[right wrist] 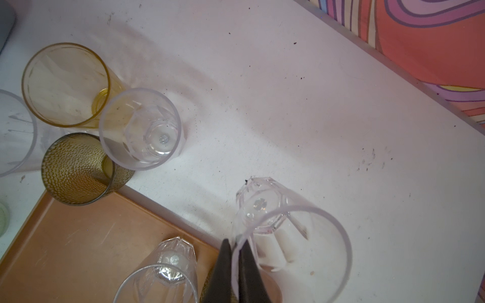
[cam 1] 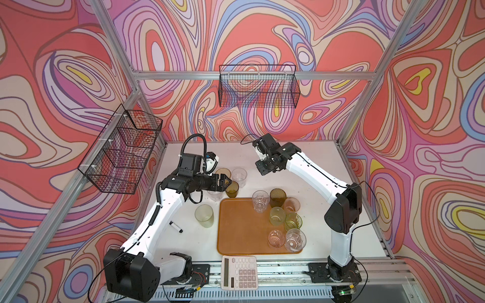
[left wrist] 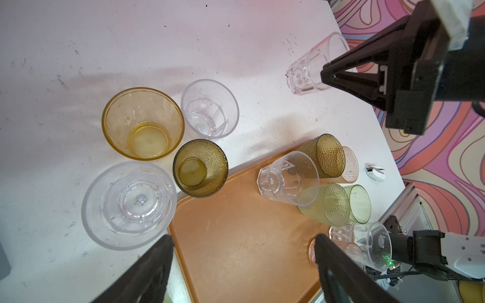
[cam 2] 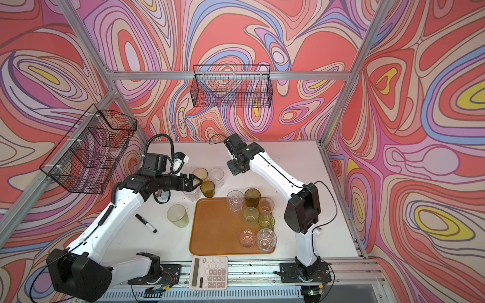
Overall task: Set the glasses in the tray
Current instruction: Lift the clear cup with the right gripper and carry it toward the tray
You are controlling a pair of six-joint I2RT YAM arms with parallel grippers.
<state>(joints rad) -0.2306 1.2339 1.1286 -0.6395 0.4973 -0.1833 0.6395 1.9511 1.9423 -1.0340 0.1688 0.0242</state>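
right gripper rim-pinches a clear glass just past the tray, carry-ready I guess; left gripper is spread near the olive glass.

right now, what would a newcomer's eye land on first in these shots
The swirling pink, red and purple walls hit first, all around the white table. Next, the orange-brown tray at the table's front, with a cluster of coloured and clear glasses along its right side. Behind it, the right tool pinches a clear glass by the rim.

Mixed glasses on and beside tray
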